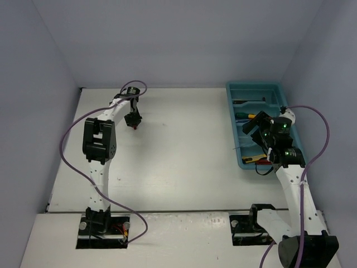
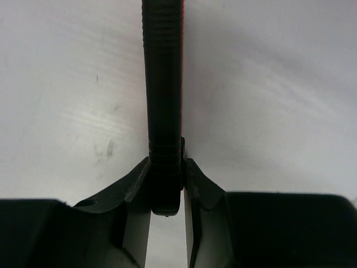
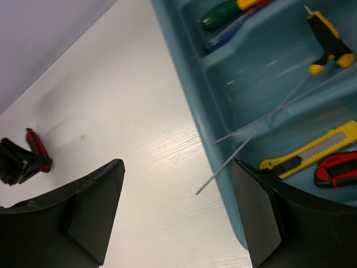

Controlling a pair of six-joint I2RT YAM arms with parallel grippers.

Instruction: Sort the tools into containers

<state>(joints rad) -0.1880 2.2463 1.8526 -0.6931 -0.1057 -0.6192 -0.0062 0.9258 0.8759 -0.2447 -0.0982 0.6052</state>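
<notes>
We see the left gripper (image 2: 166,187) closed narrowly on the red utility knife (image 2: 162,84). Its two fingers press the dark ribbed flank at the knife's near end, and the rest of the body runs straight out ahead of them. The knife is over the far left part of the table (image 2: 268,84), well apart from the teal tray (image 3: 187,78) on the right. We cannot tell whether it has left the surface.

We judge the knife light and stiff, a hard shell that will not bend or crush. The ribbing should keep it from sliding between the fingers. The hold is close to one end, though (a mid-body grip would balance better), so the long free end may droop or pivot during the carry. We would move it slowly and level. We cannot see whether the blade is retracted.

The right gripper (image 3: 177,190) hangs over the tray near the left wall with its jaws wide and nothing between them. In the compartments we see a yellow utility knife (image 3: 312,148) lying just beside another red cutter (image 3: 337,167). Thin rods (image 3: 262,125) poke out over the rim, so we think the held knife belongs with the other two knives.
</notes>
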